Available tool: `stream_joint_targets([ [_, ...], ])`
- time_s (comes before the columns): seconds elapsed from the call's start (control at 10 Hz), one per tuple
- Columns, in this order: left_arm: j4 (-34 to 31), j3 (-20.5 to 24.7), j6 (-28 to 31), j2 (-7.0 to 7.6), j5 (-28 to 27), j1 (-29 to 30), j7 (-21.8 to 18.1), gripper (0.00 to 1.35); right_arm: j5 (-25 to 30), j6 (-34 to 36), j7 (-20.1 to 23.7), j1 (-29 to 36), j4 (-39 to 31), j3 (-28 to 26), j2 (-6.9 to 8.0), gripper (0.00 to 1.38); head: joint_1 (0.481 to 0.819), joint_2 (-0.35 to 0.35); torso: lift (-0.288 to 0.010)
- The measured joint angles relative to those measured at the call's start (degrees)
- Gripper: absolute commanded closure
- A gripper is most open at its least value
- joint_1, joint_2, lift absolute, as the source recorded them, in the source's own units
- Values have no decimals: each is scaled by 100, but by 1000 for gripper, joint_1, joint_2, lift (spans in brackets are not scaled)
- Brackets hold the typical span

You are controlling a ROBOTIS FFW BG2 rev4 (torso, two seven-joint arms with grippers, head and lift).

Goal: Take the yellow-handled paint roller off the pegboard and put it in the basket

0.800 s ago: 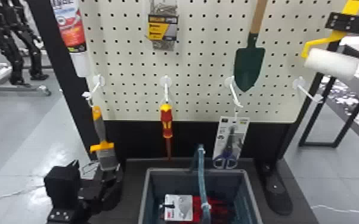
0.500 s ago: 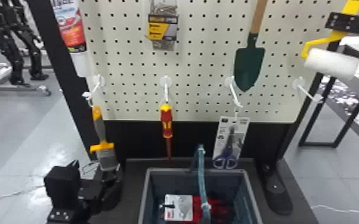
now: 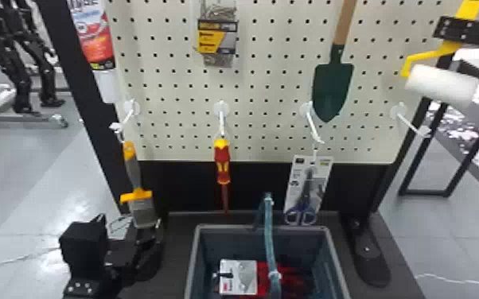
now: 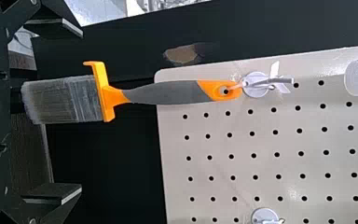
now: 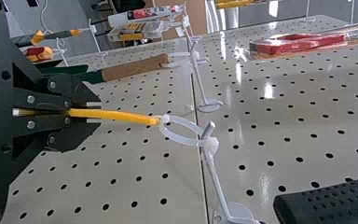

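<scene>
At the head view's upper right, my right gripper [image 3: 477, 33] is shut on the yellow handle [image 3: 469, 8] of the paint roller, whose white roller sleeve [image 3: 441, 84] hangs below it. In the right wrist view, my right gripper [image 5: 93, 113] pinches the yellow handle [image 5: 121, 115]; a clear loop at its end still hangs around the tip of a peg hook [image 5: 209, 142]. Down at the lower left, my left gripper [image 3: 135, 254] is below the paintbrush; the left wrist view has my left gripper [image 4: 53, 112] with fingers wide apart. The grey basket [image 3: 258, 230] stands at the bottom centre.
The paintbrush [image 3: 134, 175], a red screwdriver [image 3: 223, 163], packaged scissors [image 3: 308, 191] and a green trowel [image 3: 332, 85] hang on the pegboard [image 3: 274, 95]. A carded item [image 3: 238, 277] lies in the basket beneath its blue-green handle [image 3: 268, 234].
</scene>
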Motion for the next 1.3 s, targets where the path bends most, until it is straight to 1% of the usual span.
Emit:
stream_joint_targets([
  [0.1, 0, 7, -5, 0, 4, 2, 0, 142, -20, -10, -9, 20, -64, -1, -1, 1265, 549, 0, -100],
  [0.5, -10, 59, -47, 0, 57, 66, -4, 142, -300, -9, -304, 133, -580, -119, -29, 1265, 549, 0, -100],
  [0.7, -14, 61, -46, 0, 68, 70, -9, 142, -431, 8, -446, 174, -814, -272, -67, 1265, 549, 0, -100],
  [0.8, -14, 53, -39, 0, 68, 69, -9, 142, -455, 53, -503, 273, -865, -350, -69, 1265, 549, 0, -100],
  [0.9, -13, 31, -12, 0, 68, 54, -9, 142, -536, 99, -585, 546, -872, -464, -39, 1265, 549, 0, -100],
  [1.0, -10, 18, 12, 0, 68, 45, -9, 142, -603, 119, -602, 929, -833, -582, 98, 1265, 549, 0, -100],
  [1.1, -9, 15, 19, 0, 68, 42, -9, 142, -583, 125, -592, 1276, -800, -701, 320, 1265, 549, 0, -100],
  [1.3, -2, 1, 20, 0, 74, 15, -9, 142, -399, 154, -508, 1882, -809, -1007, 820, 1265, 549, 0, -100],
])
